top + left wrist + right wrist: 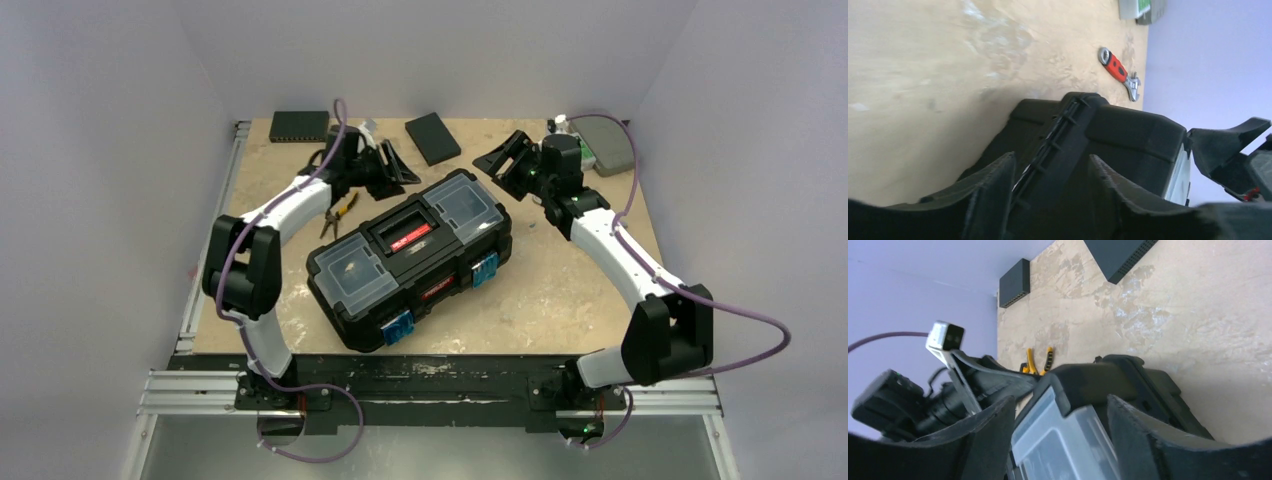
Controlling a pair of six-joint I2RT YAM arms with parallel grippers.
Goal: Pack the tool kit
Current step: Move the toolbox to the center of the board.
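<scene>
A: Where's the toolbox [410,255]?
B: In the middle of the table [560,290], set slantwise, lid down. Two clear compartments [352,270] sit in the lid with a red label [412,237] between them. Two blue latches [398,325] face the near edge, toward 6 o'clock.
A: And the left gripper [396,165]?
B: At 11 o'clock from the toolbox, just beside its far long edge. Its fingers [990,195] stand apart and clamp nothing. The wrist view looks between them onto the box's black edge. I cannot tell whether a tip touches it.
A: The right gripper [498,158]?
B: At 1 o'clock, just off the far corner. It is spread too and holds nothing. Past its fingers [1148,440] a clear lid shows.
A: Any loose tools?
B: Yellow-handled pliers [340,212] lie on the table at 10 o'clock from the toolbox, beside the left arm and apart from the box. A red-handled wrench [1118,72] lies flat on the table beyond the box in the left wrist view.
A: What else is there?
B: A black slab [432,137] at 12 o'clock, a black box [300,124] in the 11 o'clock corner and a grey case [605,143] in the 1 o'clock corner.
</scene>
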